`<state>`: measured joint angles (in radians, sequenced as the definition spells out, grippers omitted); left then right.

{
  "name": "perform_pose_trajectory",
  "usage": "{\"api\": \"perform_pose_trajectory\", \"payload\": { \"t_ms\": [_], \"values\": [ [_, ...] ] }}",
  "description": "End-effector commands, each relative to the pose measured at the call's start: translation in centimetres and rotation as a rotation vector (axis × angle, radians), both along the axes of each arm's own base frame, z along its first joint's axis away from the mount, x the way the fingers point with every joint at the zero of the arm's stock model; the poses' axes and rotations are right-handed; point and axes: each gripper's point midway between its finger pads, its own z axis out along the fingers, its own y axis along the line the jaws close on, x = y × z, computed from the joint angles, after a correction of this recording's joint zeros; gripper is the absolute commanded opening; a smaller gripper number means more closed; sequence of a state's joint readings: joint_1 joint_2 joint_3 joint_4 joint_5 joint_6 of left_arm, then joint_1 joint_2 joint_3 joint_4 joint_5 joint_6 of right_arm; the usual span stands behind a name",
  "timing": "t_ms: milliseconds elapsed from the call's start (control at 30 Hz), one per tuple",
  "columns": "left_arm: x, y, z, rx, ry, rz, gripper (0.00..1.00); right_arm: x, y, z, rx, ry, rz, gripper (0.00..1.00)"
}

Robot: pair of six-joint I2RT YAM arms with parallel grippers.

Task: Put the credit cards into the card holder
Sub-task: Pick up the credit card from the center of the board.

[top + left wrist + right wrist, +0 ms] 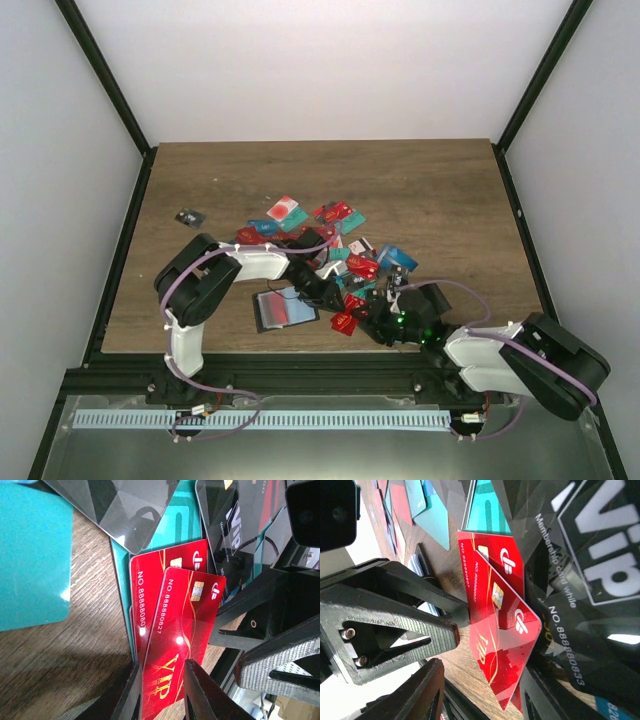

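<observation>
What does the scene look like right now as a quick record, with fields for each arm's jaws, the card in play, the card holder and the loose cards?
left gripper: jaws part open over the end of a red VIP card
right gripper: jaws apart, one on either side of that card's corner, not clamped
card holder: lying open on the table, beside the left arm's wrist, apart from both grippers
loose cards: overlapping heap of red, teal and blue cards, beyond the grippers
task status: red card not yet in the holder

Dense cards (340, 213) centrally (free table (440, 185) beyond, rightward)
</observation>
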<state>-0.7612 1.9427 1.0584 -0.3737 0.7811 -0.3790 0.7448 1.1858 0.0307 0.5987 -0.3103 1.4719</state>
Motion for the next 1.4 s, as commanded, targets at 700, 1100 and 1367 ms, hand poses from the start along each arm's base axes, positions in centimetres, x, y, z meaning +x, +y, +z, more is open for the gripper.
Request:
{"api": "perform_pose_trajectory", "payload": {
  "t_ms": [700,1100,1367],
  "values": [
    [-2.8,0.6,-1.6,-0.015,0.088,-0.013,0.26,1.8,0.5,1.2,-0.074,-0.169,0.101,0.05],
    [-0.2,0.6,2.7,0.003,-0.061,0.064,0.34,1.4,1.1,3.6,-0.102,-0.236,0.204,0.01],
    [2.1,2.4,9.6,-0.028,-0.200,0.159,0.43,1.5,1.6,8.1,-0.061,-0.386,0.275,0.01]
  ]
}}
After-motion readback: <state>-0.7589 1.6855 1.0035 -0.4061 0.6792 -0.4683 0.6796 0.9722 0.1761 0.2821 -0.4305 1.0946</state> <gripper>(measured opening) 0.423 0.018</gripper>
